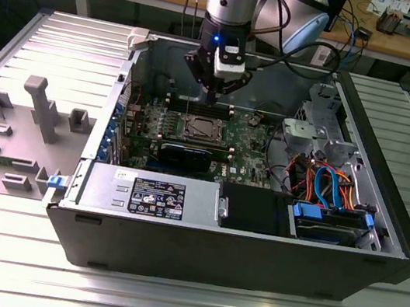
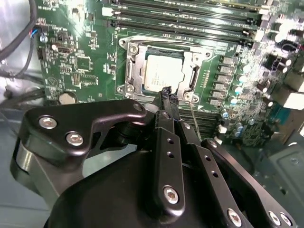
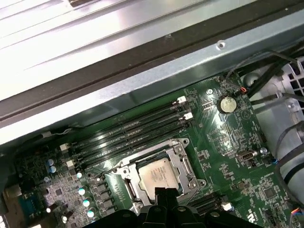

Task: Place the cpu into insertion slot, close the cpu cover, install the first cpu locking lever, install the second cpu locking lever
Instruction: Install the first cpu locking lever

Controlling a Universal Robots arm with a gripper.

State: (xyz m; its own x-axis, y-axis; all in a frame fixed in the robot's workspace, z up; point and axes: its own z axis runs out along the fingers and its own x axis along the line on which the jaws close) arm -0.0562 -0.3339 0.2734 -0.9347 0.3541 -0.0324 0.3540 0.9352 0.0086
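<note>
Your black gripper [image 2: 167, 93] hung pinched shut over the matte silver cpu [image 2: 162, 71], framed by the shiny square cpu cover [image 2: 135, 71].

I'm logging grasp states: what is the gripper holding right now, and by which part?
Nothing that shows: the gripper is shut, its tips together with nothing between them, at the edge of the seated cpu.

We are seeing long black memory slots [image 3: 127, 130] lying parallel, a round silver coin battery [image 3: 226, 104] sitting near them
</note>
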